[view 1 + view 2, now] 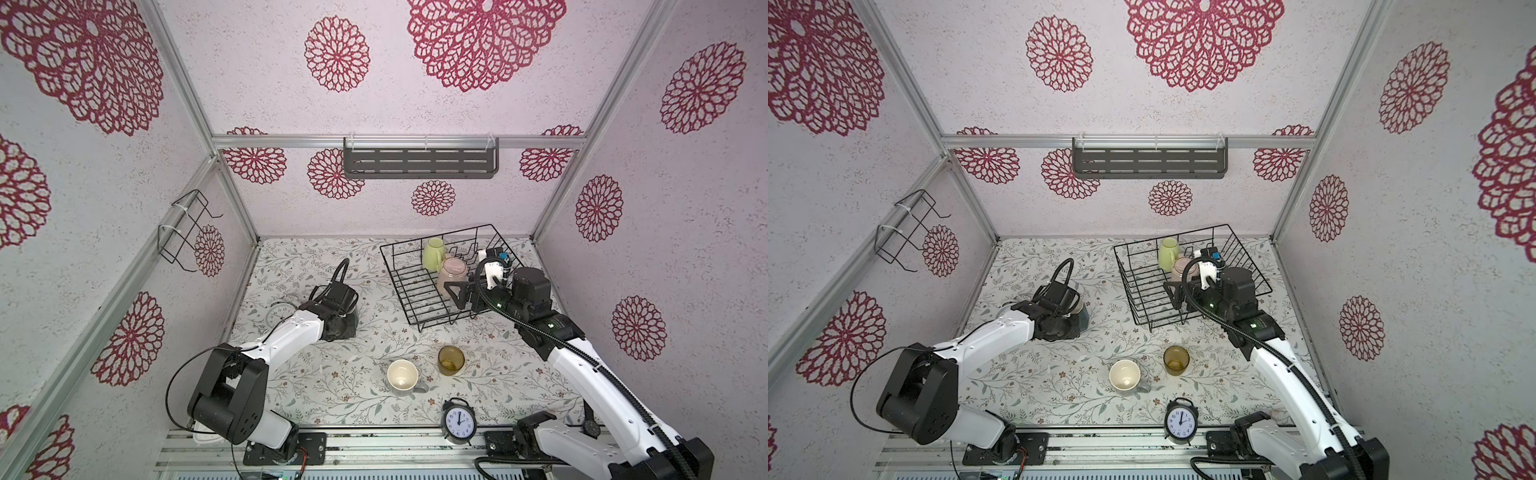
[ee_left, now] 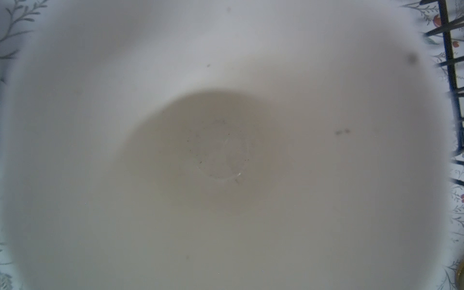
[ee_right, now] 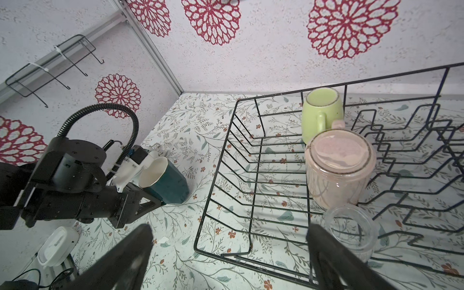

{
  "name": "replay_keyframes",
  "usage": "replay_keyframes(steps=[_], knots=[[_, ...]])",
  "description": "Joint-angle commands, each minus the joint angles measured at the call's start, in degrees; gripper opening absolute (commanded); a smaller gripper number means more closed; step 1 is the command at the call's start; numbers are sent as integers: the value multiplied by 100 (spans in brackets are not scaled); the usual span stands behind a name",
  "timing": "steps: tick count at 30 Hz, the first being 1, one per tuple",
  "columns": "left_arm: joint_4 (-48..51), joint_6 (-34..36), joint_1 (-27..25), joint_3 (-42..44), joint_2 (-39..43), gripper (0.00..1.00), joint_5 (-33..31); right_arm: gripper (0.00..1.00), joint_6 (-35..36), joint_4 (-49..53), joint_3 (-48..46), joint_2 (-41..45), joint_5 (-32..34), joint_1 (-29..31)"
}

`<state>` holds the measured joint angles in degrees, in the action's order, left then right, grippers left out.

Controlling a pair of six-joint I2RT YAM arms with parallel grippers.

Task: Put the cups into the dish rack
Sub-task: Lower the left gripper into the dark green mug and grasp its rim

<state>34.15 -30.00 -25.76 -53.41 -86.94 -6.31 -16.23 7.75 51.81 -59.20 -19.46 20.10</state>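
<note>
Right wrist view: the right claw (image 3: 229, 229) hangs over the near side of the dish rack (image 3: 251, 175), fingers spread wide with nothing between them. One finger overlaps the small clear glass (image 3: 351, 226); I cannot tell if they touch.
Left arm: the left claw (image 3: 150, 193) is clenched on the rim of the dark teal mug (image 3: 173, 185), which is tilted with its mouth toward the wrist.
Left wrist view: the mug's pale inside fills the frame, blurred.
Teal mug's place: left half of the bench (image 1: 332, 374), well apart from the rack.
Rack's place: by the far right corner of the bench in both top views.
In the rack: yellow-green mug (image 1: 434, 254) toward the far side; pale pink mug (image 1: 452, 272) just beside it, nearer; the clear glass just in front of the pink one.
Outside the rack: grey mug (image 1: 402, 374) upright near the middle of the near edge; amber tumbler (image 1: 451, 360) close on its right, not touching.
Clocks: black alarm clock (image 1: 458, 419) at the near edge; white alarm clock (image 1: 276, 313) toward the left edge, partly behind the left arm.
</note>
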Motion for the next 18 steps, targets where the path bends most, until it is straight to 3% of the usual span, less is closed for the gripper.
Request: replay_keyframes(steps=[1,6,18], knots=[[-233,157,-46,-294,-171,10,-313,99,-100,-12,32,82,143,31],[-178,159,-117,-396,-100,34,-383,99,-117,-38,12,113,184,37],[31,224,-143,-774,-532,39,-342,99,-248,-18,22,85,329,32]])
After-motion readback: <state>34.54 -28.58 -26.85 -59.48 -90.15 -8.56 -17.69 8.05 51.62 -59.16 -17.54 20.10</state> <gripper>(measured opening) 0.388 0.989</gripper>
